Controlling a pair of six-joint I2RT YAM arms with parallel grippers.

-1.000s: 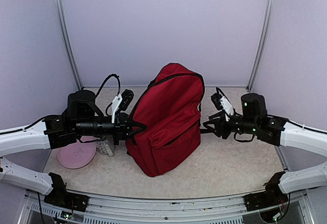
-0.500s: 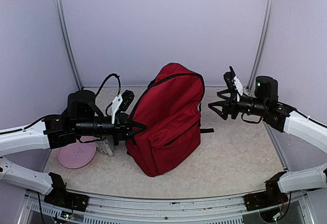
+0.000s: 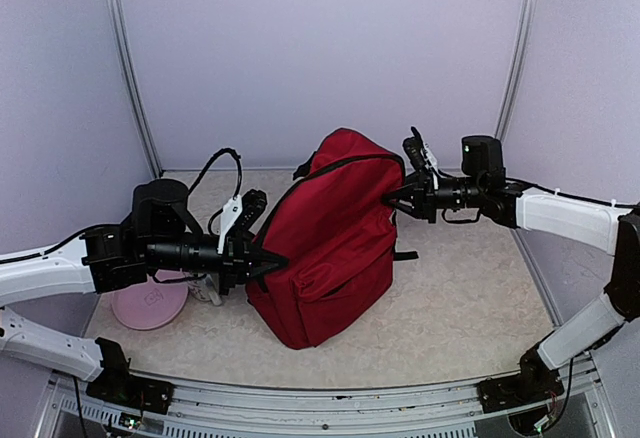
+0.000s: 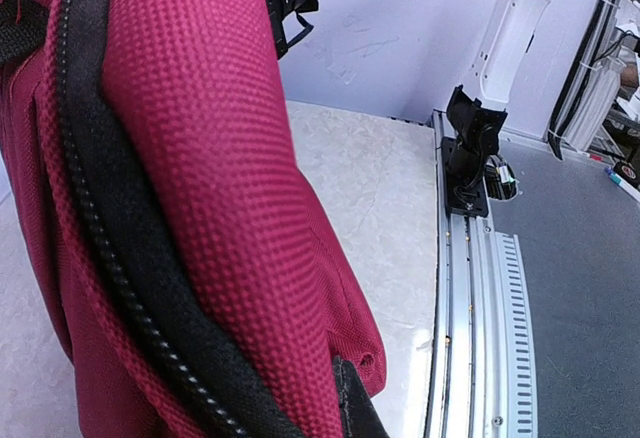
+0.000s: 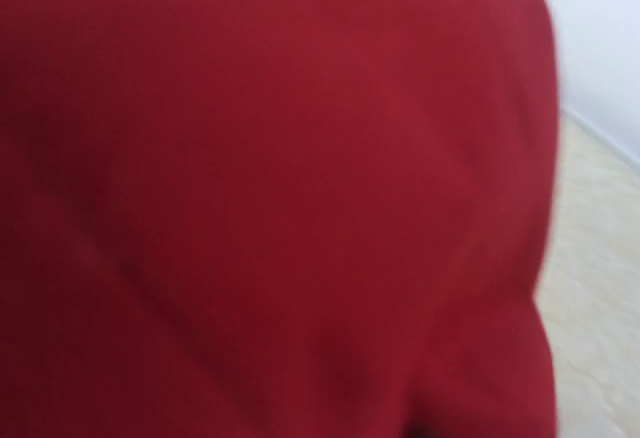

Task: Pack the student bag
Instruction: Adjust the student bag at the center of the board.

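The student bag (image 3: 335, 233), a big dark red backpack with black zippers, stands upright in the middle of the table. My left gripper (image 3: 277, 258) is shut on the fabric at its left side, by the black zipper (image 4: 110, 228). One black finger (image 4: 356, 410) shows under the pinched cloth in the left wrist view. My right gripper (image 3: 394, 200) is pressed against the bag's upper right edge. Blurred red bag fabric (image 5: 280, 198) fills the right wrist view, hiding its fingers.
A pink disc (image 3: 150, 304) lies at the left under my left arm, with a small grey-white item (image 3: 208, 287) beside it. A metal rail (image 3: 330, 398) runs along the front edge. Lilac walls close in the back and sides.
My right arm has risen from low beside the bag's right side and moved in against its upper right edge. The bag's top has shifted slightly right. My left gripper keeps its hold.
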